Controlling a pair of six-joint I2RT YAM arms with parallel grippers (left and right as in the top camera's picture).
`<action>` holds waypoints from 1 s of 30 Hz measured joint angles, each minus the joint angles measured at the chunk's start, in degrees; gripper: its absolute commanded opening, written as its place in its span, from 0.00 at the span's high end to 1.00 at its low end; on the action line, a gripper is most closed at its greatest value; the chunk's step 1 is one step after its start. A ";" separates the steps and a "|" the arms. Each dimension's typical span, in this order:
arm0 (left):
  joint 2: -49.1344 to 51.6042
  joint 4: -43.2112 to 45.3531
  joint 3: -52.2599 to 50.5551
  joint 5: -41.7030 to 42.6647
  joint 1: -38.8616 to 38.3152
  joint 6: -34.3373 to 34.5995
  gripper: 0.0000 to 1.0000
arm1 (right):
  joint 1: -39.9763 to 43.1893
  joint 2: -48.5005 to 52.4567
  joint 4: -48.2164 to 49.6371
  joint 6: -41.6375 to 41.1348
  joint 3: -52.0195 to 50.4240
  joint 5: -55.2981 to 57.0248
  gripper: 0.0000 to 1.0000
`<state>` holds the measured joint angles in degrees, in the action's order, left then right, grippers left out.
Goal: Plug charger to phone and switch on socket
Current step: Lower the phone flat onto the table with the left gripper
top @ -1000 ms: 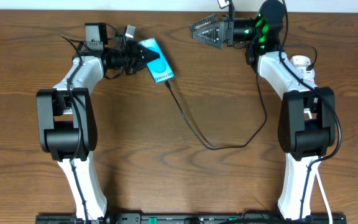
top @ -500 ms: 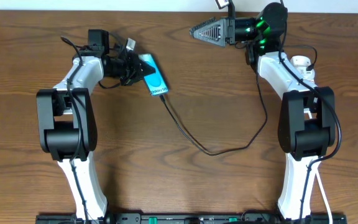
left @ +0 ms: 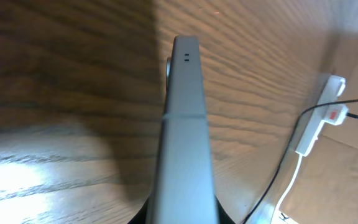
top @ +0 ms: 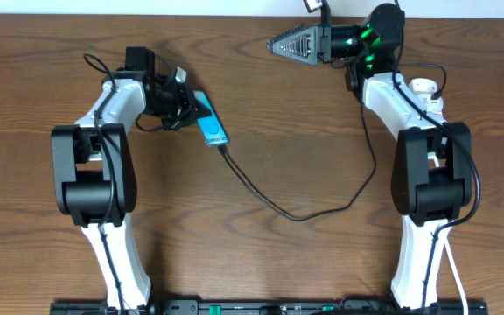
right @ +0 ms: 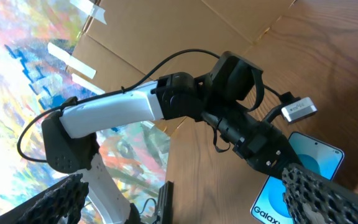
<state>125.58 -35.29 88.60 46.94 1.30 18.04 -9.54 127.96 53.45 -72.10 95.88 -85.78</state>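
Note:
My left gripper is shut on the phone, a cyan-screened handset at the upper left of the table. In the left wrist view its grey edge fills the centre. The charger's black cable meets the phone's lower end, loops across the table and rises toward the right arm. The white socket with a red switch lies far right; in the overhead view only its end shows behind the right arm. My right gripper is open, empty, raised and pointing left. Its wrist view also shows the phone.
The brown wooden table spans the view. Cardboard stands beyond the table's left and right edges. The socket's white cord runs beside the black cable at the right.
My left gripper has carried the phone left and toward me and turned it steeper, dragging the cable's end along. The right gripper rose slightly, then stayed still.

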 measured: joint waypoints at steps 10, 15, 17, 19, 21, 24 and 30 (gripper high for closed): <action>0.00 -1.88 0.00 -3.80 0.00 -0.33 0.93 | -0.07 0.00 0.00 -0.35 0.00 0.00 0.01; 0.00 -2.49 0.00 -4.24 0.00 -0.33 0.93 | -0.15 0.00 0.07 -0.35 0.00 0.00 0.01; 0.00 -3.50 0.00 -5.09 0.00 -0.33 0.93 | -0.35 0.00 0.11 -0.35 0.00 0.00 0.01; 0.00 -4.24 0.00 -5.97 0.00 -0.37 0.93 | -0.39 0.00 0.17 -0.35 0.00 0.00 0.01; 0.00 -5.03 0.00 -6.78 0.00 -0.33 0.93 | -0.42 0.00 0.28 -0.35 0.00 -0.02 0.01; 0.00 -5.07 0.00 -6.86 0.00 -0.33 0.93 | -0.42 0.00 0.31 -0.35 0.00 0.00 0.01; 0.00 -5.16 0.00 -6.93 0.00 -0.33 0.93 | -0.42 0.00 0.37 -0.35 0.00 0.00 0.01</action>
<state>125.58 -40.45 88.60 40.01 1.30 17.72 -9.96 127.96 53.82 -72.44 95.88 -85.78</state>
